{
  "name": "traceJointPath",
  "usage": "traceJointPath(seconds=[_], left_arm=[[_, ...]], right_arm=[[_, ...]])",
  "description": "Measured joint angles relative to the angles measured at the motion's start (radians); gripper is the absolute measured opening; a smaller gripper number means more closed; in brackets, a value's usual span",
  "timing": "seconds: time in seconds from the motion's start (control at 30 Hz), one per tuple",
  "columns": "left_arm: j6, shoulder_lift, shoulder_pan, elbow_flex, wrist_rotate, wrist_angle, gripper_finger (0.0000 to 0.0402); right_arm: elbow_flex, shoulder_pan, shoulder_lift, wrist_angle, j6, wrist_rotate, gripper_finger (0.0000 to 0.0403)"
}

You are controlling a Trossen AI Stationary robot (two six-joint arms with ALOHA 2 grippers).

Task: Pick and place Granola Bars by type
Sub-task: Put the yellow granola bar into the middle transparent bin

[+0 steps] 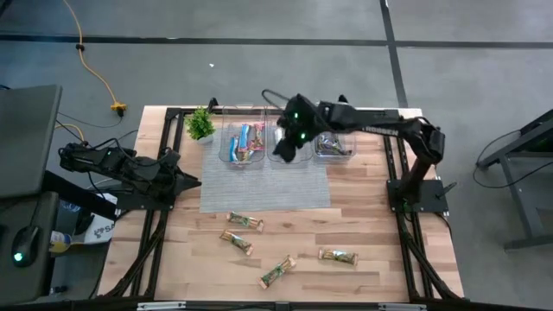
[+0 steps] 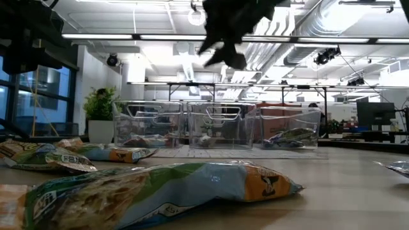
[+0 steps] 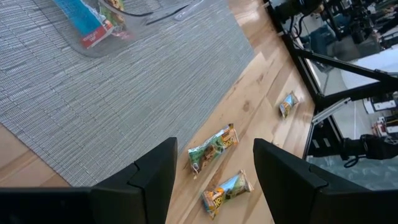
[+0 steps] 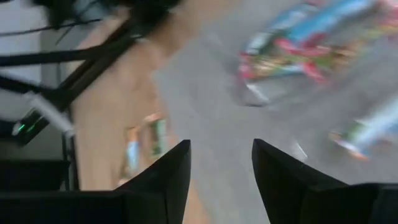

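Several green-and-tan granola bars lie flat on the bare wood near the table's near edge, among them one (image 1: 244, 222) by the mat and one (image 1: 338, 256) farther right. More bars lie in the left bin (image 1: 244, 143) and the right bin (image 1: 333, 145). My right gripper (image 1: 283, 151) hangs open and empty above the middle bin (image 1: 289, 130); its wrist view (image 4: 221, 146) is blurred. My left gripper (image 1: 192, 181) waits open at the mat's left edge, touching nothing. In its wrist view (image 3: 214, 146) three bars (image 3: 227, 193) on the wood show beyond the fingers.
Three clear bins (image 2: 214, 124) stand in a row at the far side of the grey woven mat (image 1: 263, 186). A small potted plant (image 1: 200, 125) stands left of them. Black frame rails run along the table's left and right edges.
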Motion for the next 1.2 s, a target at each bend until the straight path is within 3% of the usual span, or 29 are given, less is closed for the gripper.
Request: traceJointPath(seconds=[0.2, 0.4, 0.67, 0.83, 0.97, 1.2], left_arm=[[-0.003, 0.000, 0.000, 0.000, 0.001, 0.000, 0.0204], [-0.004, 0.000, 0.000, 0.000, 0.016, 0.001, 0.0204], [-0.015, 0.000, 0.000, 0.000, 0.022, 0.009, 0.0204], [-0.018, 0.000, 0.000, 0.000, 0.023, 0.008, 0.0204], [-0.019, 0.000, 0.000, 0.000, 0.022, 0.008, 0.0204], [-0.019, 0.000, 0.000, 0.000, 0.022, 0.004, 0.0204]], right_arm=[[0.000, 0.175, -0.024, 0.103, -0.017, 0.059, 0.0154], [0.001, 0.301, 0.014, 0.133, -0.062, 0.201, 0.0154], [0.018, 0.373, 0.103, 0.187, -0.074, 0.181, 0.0154], [0.190, 0.400, 0.226, 0.168, -0.164, 0.173, 0.0154], [0.414, 0.403, 0.375, -0.022, -0.212, 0.222, 0.0154], [0.726, 0.389, 0.621, -0.494, -0.228, 0.213, 0.0154]])
